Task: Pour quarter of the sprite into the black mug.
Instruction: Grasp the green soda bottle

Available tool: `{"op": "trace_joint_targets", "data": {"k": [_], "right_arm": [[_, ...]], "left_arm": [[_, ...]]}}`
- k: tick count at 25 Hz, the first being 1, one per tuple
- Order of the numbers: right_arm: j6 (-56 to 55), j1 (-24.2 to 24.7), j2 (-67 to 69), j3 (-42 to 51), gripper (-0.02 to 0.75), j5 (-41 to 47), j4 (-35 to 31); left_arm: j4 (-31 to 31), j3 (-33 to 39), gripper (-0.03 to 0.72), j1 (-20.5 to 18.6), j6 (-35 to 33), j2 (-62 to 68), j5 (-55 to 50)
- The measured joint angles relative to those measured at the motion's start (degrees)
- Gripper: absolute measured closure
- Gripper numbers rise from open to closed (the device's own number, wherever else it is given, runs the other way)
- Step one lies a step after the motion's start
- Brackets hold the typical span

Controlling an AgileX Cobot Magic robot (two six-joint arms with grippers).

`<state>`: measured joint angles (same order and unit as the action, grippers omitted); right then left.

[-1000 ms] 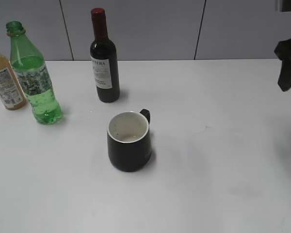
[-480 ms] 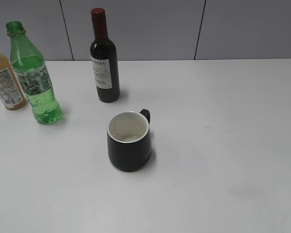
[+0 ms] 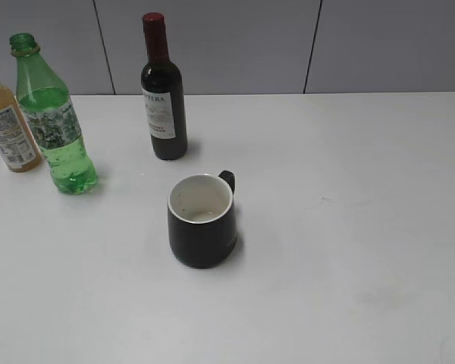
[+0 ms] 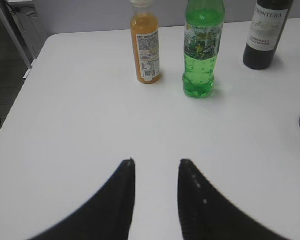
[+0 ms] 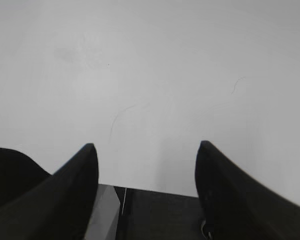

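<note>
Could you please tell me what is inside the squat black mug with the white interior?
The squat matte black mug shows only its white inner wall and a bare pale bottom, with a few dark specks; no liquid is visible. Its near rim hides the front inner wall.

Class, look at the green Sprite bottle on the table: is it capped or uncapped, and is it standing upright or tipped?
Uncapped and upright. The sprite bottle shows an open neck ring with no cap and stands on its base on the table, with clear fizzy liquid filling its lower body.
</note>
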<state>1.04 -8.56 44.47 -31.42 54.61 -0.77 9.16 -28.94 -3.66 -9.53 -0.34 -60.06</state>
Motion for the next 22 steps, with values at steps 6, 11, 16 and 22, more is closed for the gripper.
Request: {"op": "trace_joint_targets", "data": {"k": [6,11,16,22], "right_arm": [[0.17,0.0,-12.01,6.07,0.272,-1.72,0.0],[0.47,0.0,-20.22,7.51,0.272,-0.97,0.34],[0.53,0.0,-28.22,7.59,0.272,-0.86,0.77],[0.53,0.0,-37.58,7.69,0.272,-0.8,0.77]], "left_arm": [[0.0,0.0,0.452,0.0,0.0,0.0,0.0],[0.0,0.0,0.452,0.0,0.0,0.0,0.0],[0.0,0.0,0.451,0.0,0.0,0.0,0.0],[0.0,0.0,0.426,0.0,0.0,0.0,0.0]]}}
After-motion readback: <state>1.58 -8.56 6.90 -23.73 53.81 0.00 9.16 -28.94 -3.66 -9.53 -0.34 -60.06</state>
